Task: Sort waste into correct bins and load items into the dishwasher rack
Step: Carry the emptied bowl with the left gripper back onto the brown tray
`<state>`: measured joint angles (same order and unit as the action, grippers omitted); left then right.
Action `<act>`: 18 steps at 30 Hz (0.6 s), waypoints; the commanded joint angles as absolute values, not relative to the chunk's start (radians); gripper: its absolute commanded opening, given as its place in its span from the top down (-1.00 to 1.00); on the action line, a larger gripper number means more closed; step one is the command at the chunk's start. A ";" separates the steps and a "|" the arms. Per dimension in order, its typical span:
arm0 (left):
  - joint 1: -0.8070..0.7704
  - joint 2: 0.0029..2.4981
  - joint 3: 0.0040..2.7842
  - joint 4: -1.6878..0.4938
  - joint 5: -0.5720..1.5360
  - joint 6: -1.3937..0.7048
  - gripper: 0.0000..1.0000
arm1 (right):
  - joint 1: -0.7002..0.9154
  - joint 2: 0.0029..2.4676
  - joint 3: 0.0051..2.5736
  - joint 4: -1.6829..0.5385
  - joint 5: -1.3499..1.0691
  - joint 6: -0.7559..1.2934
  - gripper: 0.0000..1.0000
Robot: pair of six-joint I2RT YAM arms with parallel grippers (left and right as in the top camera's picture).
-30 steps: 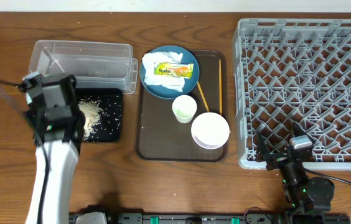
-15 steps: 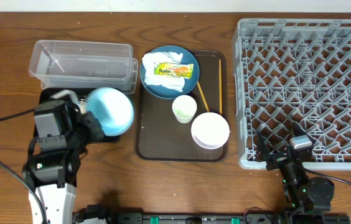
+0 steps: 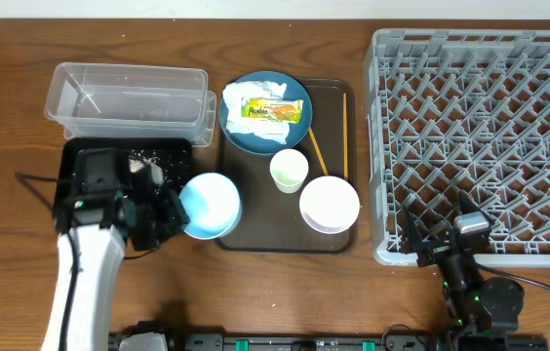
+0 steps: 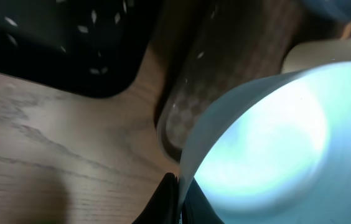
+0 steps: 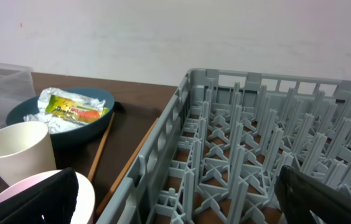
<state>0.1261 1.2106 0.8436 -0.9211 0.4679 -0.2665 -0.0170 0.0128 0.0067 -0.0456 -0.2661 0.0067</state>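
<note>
My left gripper (image 3: 179, 210) is shut on the rim of the light blue bowl (image 3: 211, 205), holding it over the left edge of the brown serving tray; the left wrist view shows the fingers (image 4: 178, 199) pinching the bowl (image 4: 269, 137). Rice scraps (image 3: 143, 156) lie in the black tray (image 3: 90, 151). The clear tub (image 3: 129, 97) stands behind it. The dark blue plate (image 3: 255, 136) holds tissue (image 3: 241, 97) and the snack wrapper (image 3: 273, 110). The cup (image 3: 289, 171), white bowl (image 3: 330, 203) and chopsticks (image 3: 316, 151) are on the serving tray. My right gripper (image 3: 441, 244) is open and empty at the dishwasher rack's (image 3: 485, 136) front left corner.
The brown serving tray (image 3: 285, 239) lies between the bins and the rack. In the right wrist view the rack wall (image 5: 163, 155) is just ahead, with the cup (image 5: 14, 152) and plate (image 5: 63, 118) to its left.
My left arm has swung the light blue bowl from over the black tray to the right and forward, onto the serving tray's left edge. The right arm has not moved.
</note>
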 commanded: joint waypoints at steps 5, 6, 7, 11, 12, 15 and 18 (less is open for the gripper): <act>-0.007 1.348 0.835 -0.834 0.489 -0.276 0.88 | -0.006 0.011 0.006 -0.049 -0.270 0.002 -0.98; -0.032 1.361 0.835 -0.809 0.485 -0.283 0.88 | -0.006 0.011 0.006 -0.049 -0.270 0.002 -0.99; -0.052 1.368 0.835 -0.789 0.477 -0.295 0.88 | -0.006 0.011 0.006 -0.049 -0.270 0.002 -0.99; -0.123 1.378 0.835 -0.739 0.310 -0.363 0.88 | -0.006 0.011 0.006 -0.049 -0.270 0.002 -0.98; -0.138 1.378 0.835 -0.736 0.252 -0.381 0.88 | -0.006 0.011 0.006 -0.049 -0.270 0.002 -0.98; -0.180 1.379 0.835 -0.727 0.126 -0.392 0.88 | -0.006 0.011 0.006 -0.049 -0.270 0.002 -0.98; -0.216 1.379 0.831 -0.701 0.100 -0.410 0.88 | -0.006 0.011 0.006 -0.049 -0.270 0.002 -0.98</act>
<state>-0.1905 1.3769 0.8417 -0.7162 0.2070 -0.3725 -0.0170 0.0128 0.0067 -0.0460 -0.2661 0.0067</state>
